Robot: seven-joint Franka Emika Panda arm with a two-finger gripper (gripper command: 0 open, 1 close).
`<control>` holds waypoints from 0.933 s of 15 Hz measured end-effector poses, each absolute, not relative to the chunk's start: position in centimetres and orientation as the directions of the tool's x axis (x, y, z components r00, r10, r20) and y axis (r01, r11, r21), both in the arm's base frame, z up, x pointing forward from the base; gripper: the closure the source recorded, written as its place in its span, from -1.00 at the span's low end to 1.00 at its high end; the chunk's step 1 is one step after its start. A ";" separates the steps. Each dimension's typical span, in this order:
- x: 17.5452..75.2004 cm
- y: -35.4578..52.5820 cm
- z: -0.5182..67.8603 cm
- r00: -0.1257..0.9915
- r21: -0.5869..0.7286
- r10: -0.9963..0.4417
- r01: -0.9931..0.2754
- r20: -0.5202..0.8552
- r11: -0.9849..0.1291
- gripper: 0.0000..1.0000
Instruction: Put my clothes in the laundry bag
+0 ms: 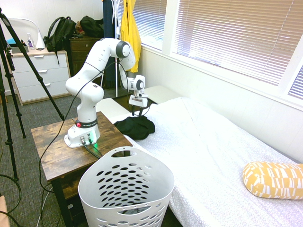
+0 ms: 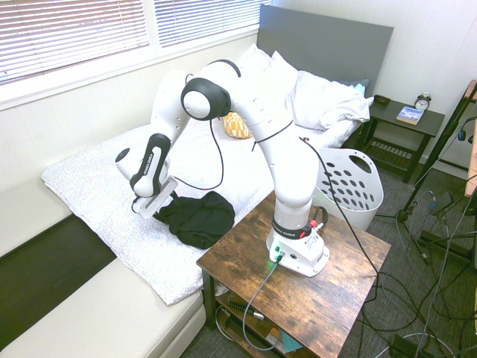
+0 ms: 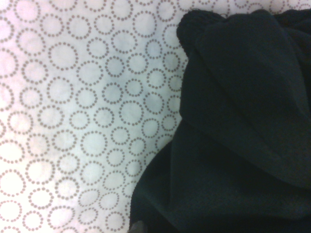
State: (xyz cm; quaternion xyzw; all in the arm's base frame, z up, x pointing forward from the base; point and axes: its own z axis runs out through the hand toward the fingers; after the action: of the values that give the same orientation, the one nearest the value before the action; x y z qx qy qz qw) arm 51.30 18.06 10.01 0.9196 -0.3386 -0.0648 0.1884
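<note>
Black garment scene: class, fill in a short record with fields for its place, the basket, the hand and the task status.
garment: black garment, crumpled on the white bedspread at the bed's edge nearest the wooden table
basket: white laundry basket on the floor beside the bed and table
hand: hand open, angled down at the garment's edge, not gripping it
status: garment not yet in the basket
</note>
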 end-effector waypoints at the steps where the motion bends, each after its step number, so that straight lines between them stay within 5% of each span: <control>1: 51.4 18.0 9.4 0.763 0.423 -0.647 -0.590 0.013 -0.688 -1.00; 12: 50.3 19.4 4.2 0.796 0.674 -0.603 -0.419 -0.049 -0.609 -1.00; 13: 50.2 19.4 4.0 0.797 0.684 -0.601 -0.407 -0.058 -0.606 1.00; 14: 50.0 19.4 3.8 0.800 0.692 -0.596 -0.391 -0.069 -0.606 1.00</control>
State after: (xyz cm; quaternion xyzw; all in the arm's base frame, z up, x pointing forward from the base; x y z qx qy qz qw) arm 50.00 19.41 3.81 0.8838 -0.2792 -0.1483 0.3449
